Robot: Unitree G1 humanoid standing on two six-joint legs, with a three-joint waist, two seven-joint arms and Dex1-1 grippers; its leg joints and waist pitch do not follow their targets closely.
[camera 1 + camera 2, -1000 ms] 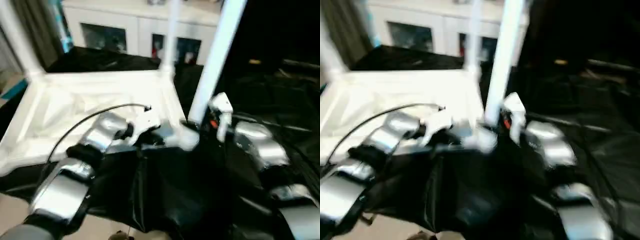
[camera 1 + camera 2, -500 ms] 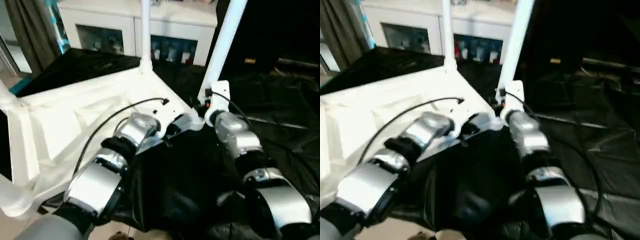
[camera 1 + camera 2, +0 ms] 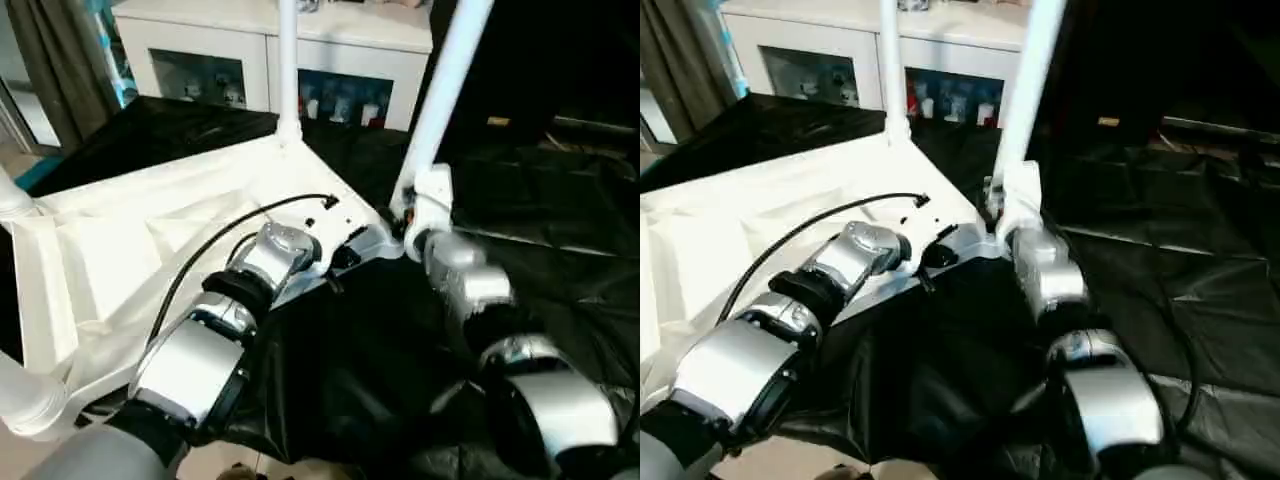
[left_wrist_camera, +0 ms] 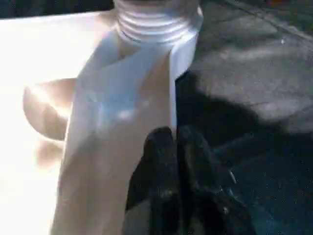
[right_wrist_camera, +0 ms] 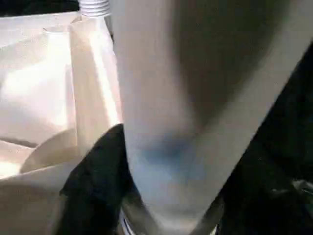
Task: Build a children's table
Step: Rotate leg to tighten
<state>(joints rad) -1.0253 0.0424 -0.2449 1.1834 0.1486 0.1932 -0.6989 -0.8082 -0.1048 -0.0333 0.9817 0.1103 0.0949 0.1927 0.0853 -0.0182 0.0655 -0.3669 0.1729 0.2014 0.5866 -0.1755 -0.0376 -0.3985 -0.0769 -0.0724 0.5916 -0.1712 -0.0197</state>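
Upside-down children's table (image 3: pixel 130 230) lying ribbed side up on black sheeting (image 3: pixel 350 370), spreading from about 9 o'clock toward the middle. Back leg (image 3: pixel 288 60) upright at 12 o'clock. Left tool (image 4: pixel 173 147) clenched tight, thin edge of the rim pinched between its fingertips by the near corner socket. Near leg (image 3: pixel 445 90) rising toward 1 o'clock from that corner. Right tool (image 3: pixel 410 215) wrapped around its base; can't tell whether actually gripping or loose. White cabinet (image 3: pixel 340 50) behind.
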